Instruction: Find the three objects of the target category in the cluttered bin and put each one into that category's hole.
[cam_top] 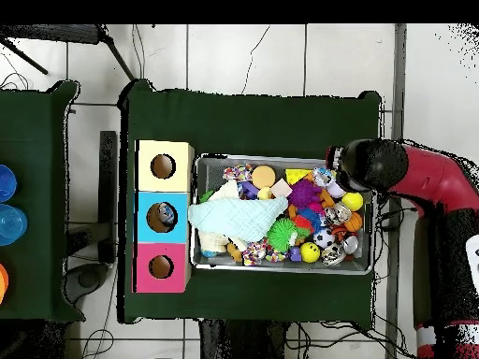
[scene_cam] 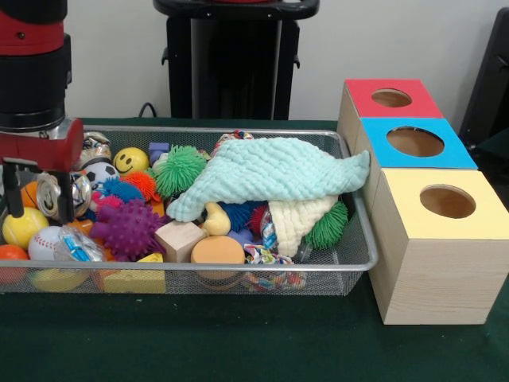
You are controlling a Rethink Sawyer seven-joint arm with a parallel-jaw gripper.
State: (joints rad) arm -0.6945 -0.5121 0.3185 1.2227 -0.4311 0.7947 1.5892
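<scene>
My end effector [scene_cam: 37,205] hangs over the end of the wire bin [scene_cam: 354,231] farthest from the 3 wooden boxes, its 2 dark fingers [scene_cam: 9,199] above the toys. A crumpled silver can [scene_cam: 56,193] shows between those fingers, which are open.

The bin rests on the green tabletop [scene_cam: 238,342], and everything else is best placed from it. Inside it, a pale mint cloth [scene_cam: 270,171] drapes over the middle of the heap, with a cream cloth [scene_cam: 298,219] tucked beneath its edge. Near the can lie a purple spiky ball [scene_cam: 127,229], a yellow smiley ball [scene_cam: 130,160], a small soccer ball [scene_cam: 100,172] and a baseball [scene_cam: 44,241]. A green stringy ball [scene_cam: 180,169] pokes out beside the mint cloth, and a plain wooden cube [scene_cam: 180,239] and a round wooden disc [scene_cam: 217,250] sit toward the bin's front wall.

Touching the bin's other end stand the 3 boxes in a row, each with 1 round hole: the red box [scene_cam: 394,98], the blue box [scene_cam: 416,142] and the yellow box [scene_cam: 445,203].
</scene>
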